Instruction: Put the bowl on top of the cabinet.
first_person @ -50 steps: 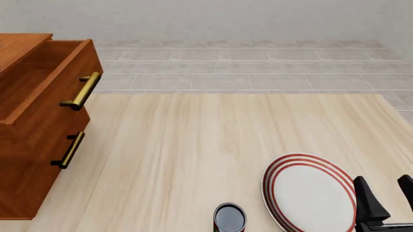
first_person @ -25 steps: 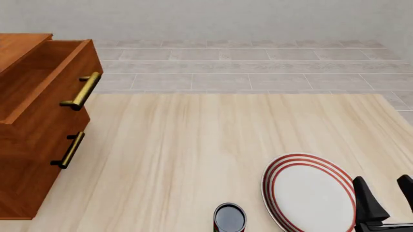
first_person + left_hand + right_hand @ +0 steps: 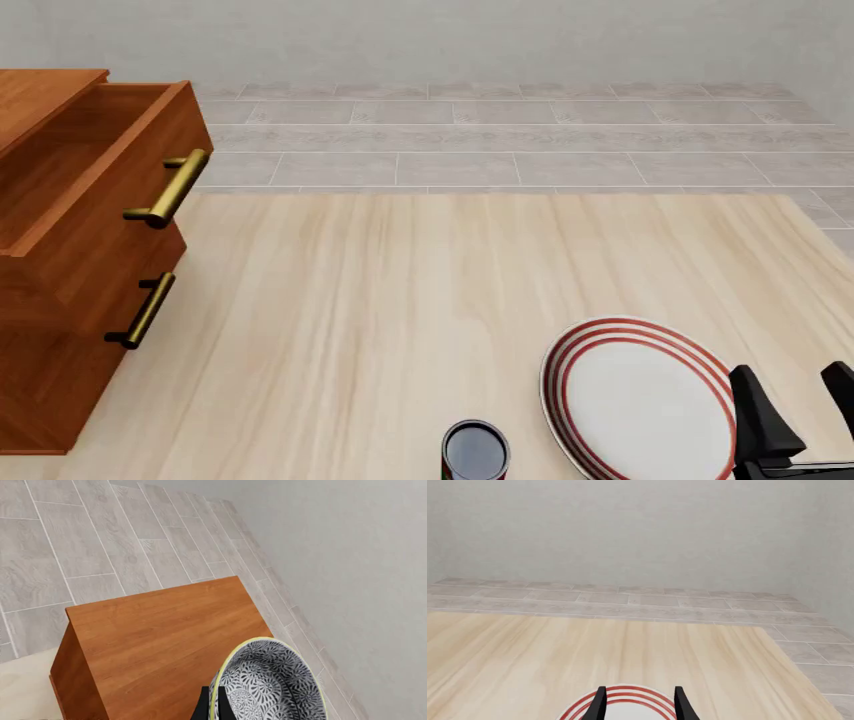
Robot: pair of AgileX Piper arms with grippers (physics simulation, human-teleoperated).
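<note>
Left gripper (image 3: 212, 707) clamps the bowl (image 3: 267, 682) by its rim, held above the cabinet (image 3: 160, 645) top. Transport appears nearly done; lowering and release remain. Right gripper (image 3: 639, 702) idles with jaws apart.

**What the frames cut off or hid**

The bowl (image 3: 270, 682) ran off the left wrist frame's bottom edge, hiding the left gripper (image 3: 214, 707) almost entirely. In the front view, the cabinet (image 3: 80, 250) was cropped at left, the cup (image 3: 475, 452) and plate (image 3: 638, 400) at bottom, and the right gripper (image 3: 801, 415) at lower right.
</note>
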